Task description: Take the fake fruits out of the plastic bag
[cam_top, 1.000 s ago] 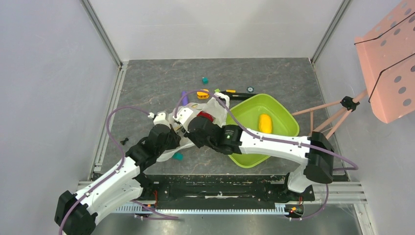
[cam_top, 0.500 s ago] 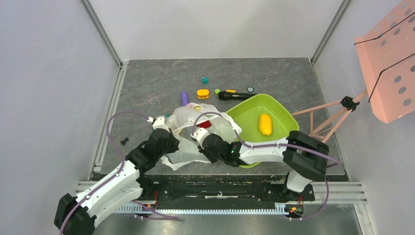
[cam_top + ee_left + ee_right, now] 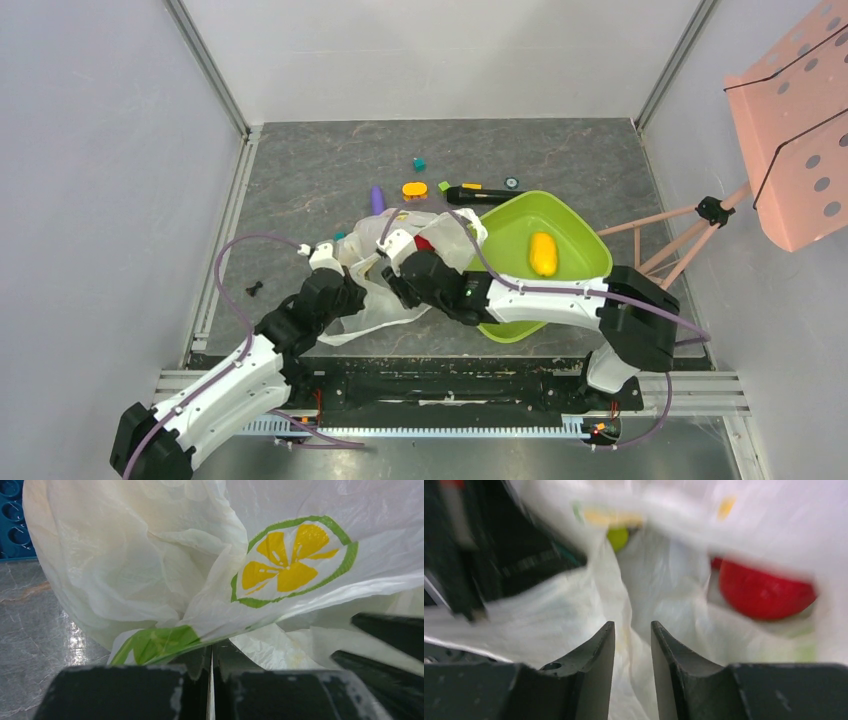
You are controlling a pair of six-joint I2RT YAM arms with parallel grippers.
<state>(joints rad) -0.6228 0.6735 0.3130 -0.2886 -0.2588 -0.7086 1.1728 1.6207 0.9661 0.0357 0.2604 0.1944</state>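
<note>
The plastic bag (image 3: 400,285) lies crumpled left of the lime-green tray (image 3: 575,215). My left gripper (image 3: 338,268) is shut on the bag's near-left edge; the left wrist view shows film with a lemon print (image 3: 285,565) pinched in my left gripper (image 3: 211,652). My right gripper (image 3: 393,250) is at the bag's middle; the right wrist view shows my right gripper (image 3: 633,630) with jaws a narrow gap apart and a fold of the bag (image 3: 664,585) between them. A red fruit (image 3: 423,243) shows in the bag, blurred in the right wrist view (image 3: 764,590), beside a green fruit (image 3: 618,537). A yellow pear (image 3: 541,253) lies in the tray.
A purple cylinder (image 3: 377,199), an orange block (image 3: 414,189), a teal block (image 3: 420,163) and a black pen-like object (image 3: 480,195) lie behind the bag. A small black piece (image 3: 254,289) sits at the left. A pink perforated stand (image 3: 790,130) is at the right.
My right gripper pulled back toward the near edge, then moved a little farther and left again. The bag spread out, then bunched up around it. The left gripper kept its hold.
</note>
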